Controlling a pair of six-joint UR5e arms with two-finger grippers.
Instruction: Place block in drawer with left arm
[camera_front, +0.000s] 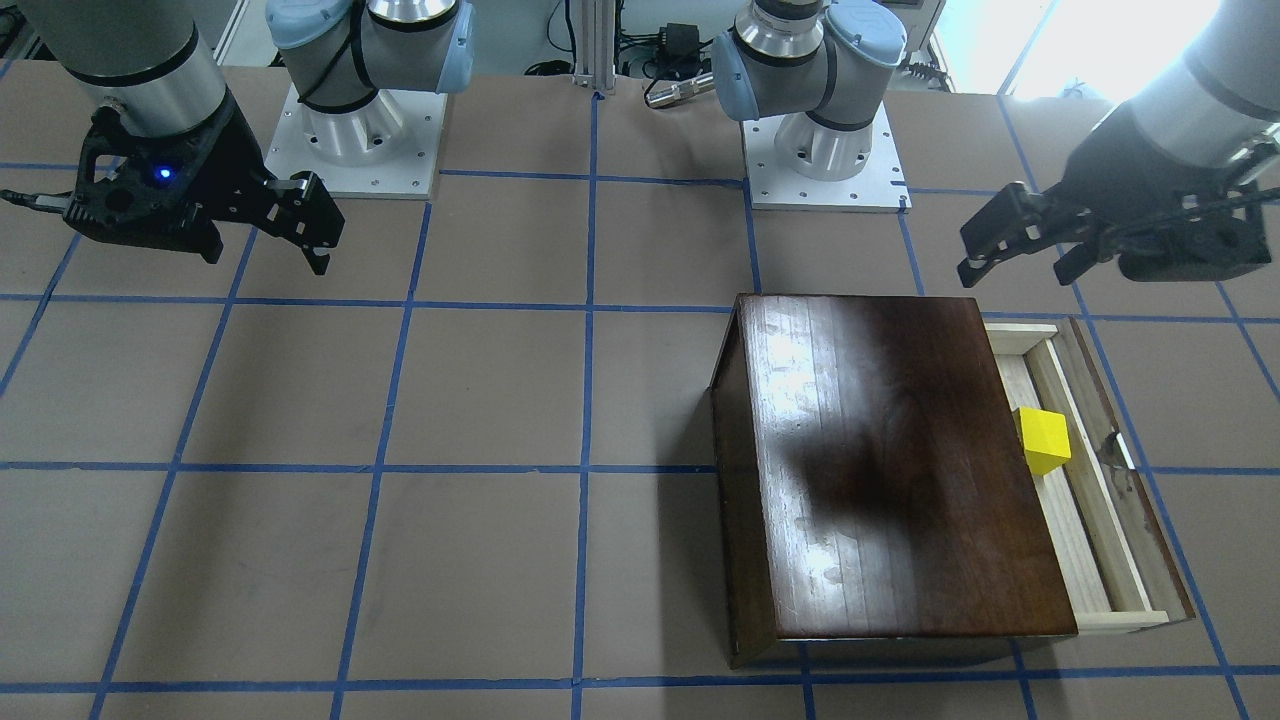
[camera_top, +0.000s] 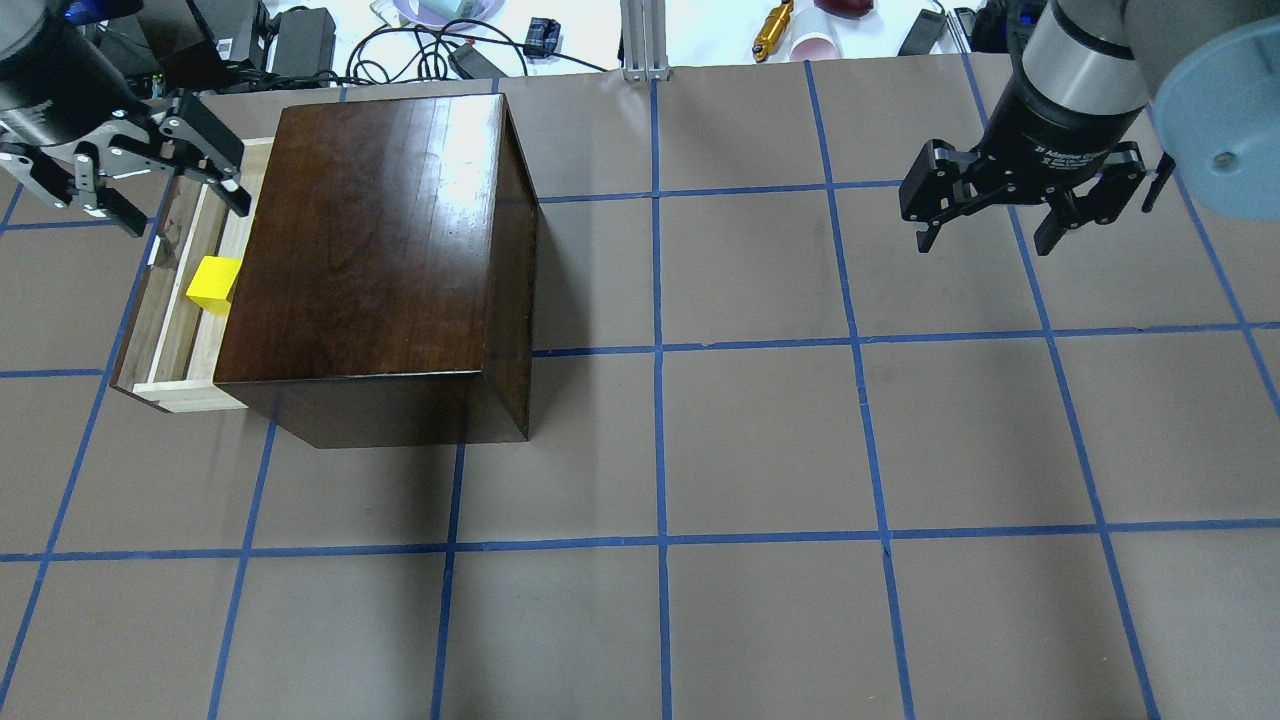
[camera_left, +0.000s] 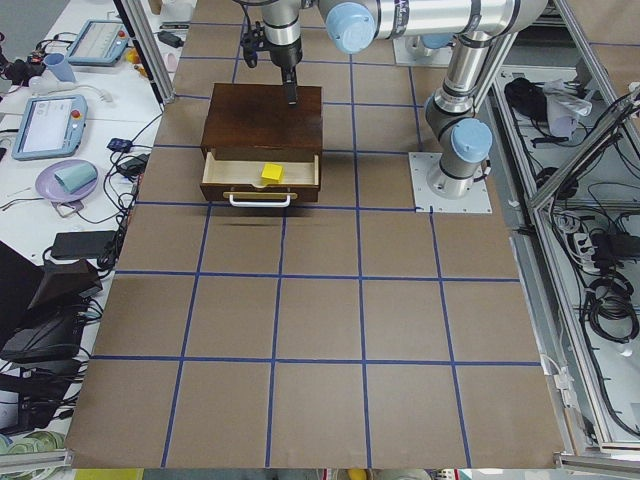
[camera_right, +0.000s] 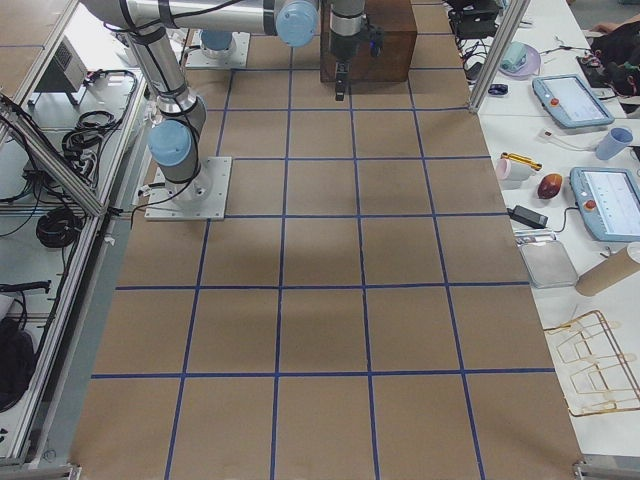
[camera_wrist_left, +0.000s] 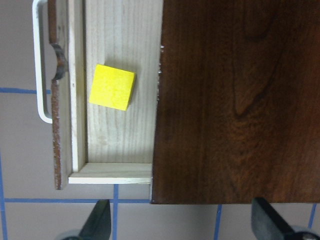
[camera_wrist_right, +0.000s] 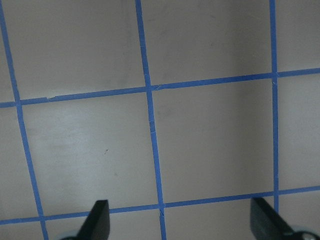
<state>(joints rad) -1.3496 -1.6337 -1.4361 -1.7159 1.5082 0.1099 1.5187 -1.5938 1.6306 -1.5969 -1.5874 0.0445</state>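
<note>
The yellow block (camera_front: 1043, 440) lies inside the pulled-out drawer (camera_front: 1090, 500) of the dark-brown wooden box (camera_front: 880, 460). It also shows in the overhead view (camera_top: 213, 286) and in the left wrist view (camera_wrist_left: 112, 87), resting on the pale-wood drawer floor (camera_wrist_left: 120, 140). My left gripper (camera_top: 190, 218) is open and empty, raised above the far end of the drawer (camera_top: 175, 330), clear of the block. My right gripper (camera_top: 985, 245) is open and empty, high over bare table far from the box (camera_top: 370, 230).
The drawer has a white handle (camera_wrist_left: 40, 65) on its dark front panel. Both arm bases (camera_front: 825, 150) stand at the table's robot side. Cables and small items (camera_top: 440, 40) lie beyond the far table edge. Blue tape lines grid the brown table.
</note>
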